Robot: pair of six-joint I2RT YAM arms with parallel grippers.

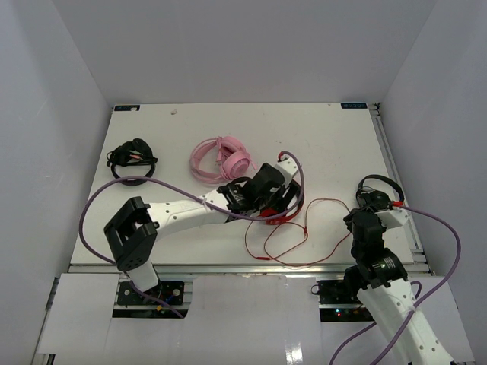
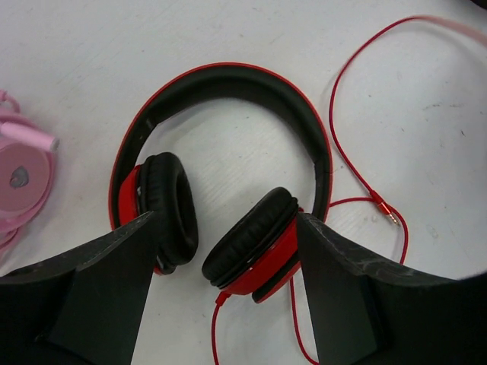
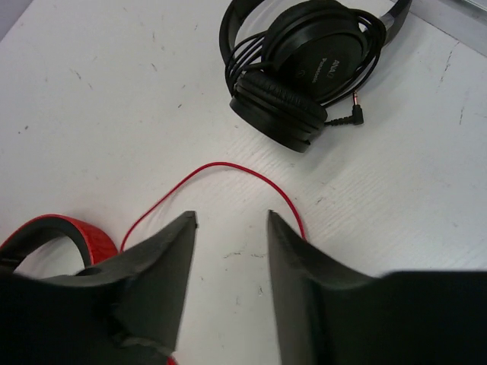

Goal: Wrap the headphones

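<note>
On white tabletop point(image 2: 228, 30), padded red headphones point(image 2: 228, 82)

A: Overhead view: bright, even, diffuse light; white table point(image 1: 190, 129) mildly glary, shadows faint and soft-edged.
B: Left wrist view: headphones point(image 2: 228, 84) sharp; cable point(image 2: 330, 114) smeared at the far right.
A: Right wrist view: table crisp, near fingers point(image 3: 160, 274) dark, little detail
</note>
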